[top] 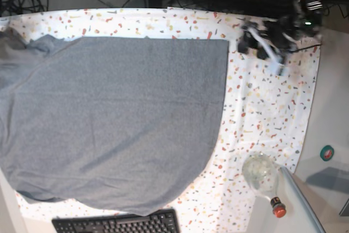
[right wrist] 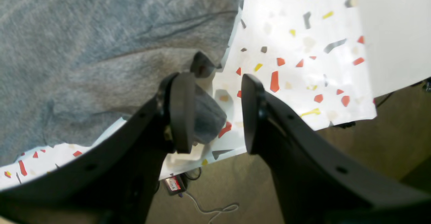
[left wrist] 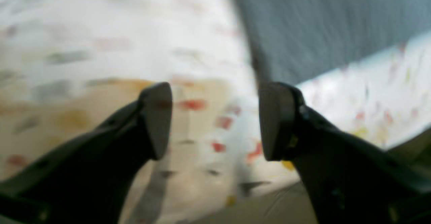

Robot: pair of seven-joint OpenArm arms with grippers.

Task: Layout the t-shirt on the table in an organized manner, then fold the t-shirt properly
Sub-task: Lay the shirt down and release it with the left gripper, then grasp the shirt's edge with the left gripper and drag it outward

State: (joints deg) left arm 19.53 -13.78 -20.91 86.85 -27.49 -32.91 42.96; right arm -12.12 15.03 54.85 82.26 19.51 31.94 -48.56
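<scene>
White cloth flecked with red, yellow and grey covers the table (top: 267, 113), and the t-shirt (top: 114, 118) lies spread flat across the left and middle of the base view, its straight hem edge running down the frame just right of centre. At the upper right of that view the left gripper (top: 262, 45) shows blurred, near the shirt's top right corner but apart from it; its wrist view shows the jaws standing apart over bare speckled cloth, with grey fabric at the upper right. The right gripper (right wrist: 213, 111) also has its jaws apart in its own wrist view, beside the shirt's edge near the table's border, with a small fold of grey fabric resting against the inside of the left-hand finger (right wrist: 181, 113). A black keyboard (top: 117, 225) sits at the bottom edge, and a clear bottle (top: 264, 181) with a red cap lies at the lower right.
</scene>
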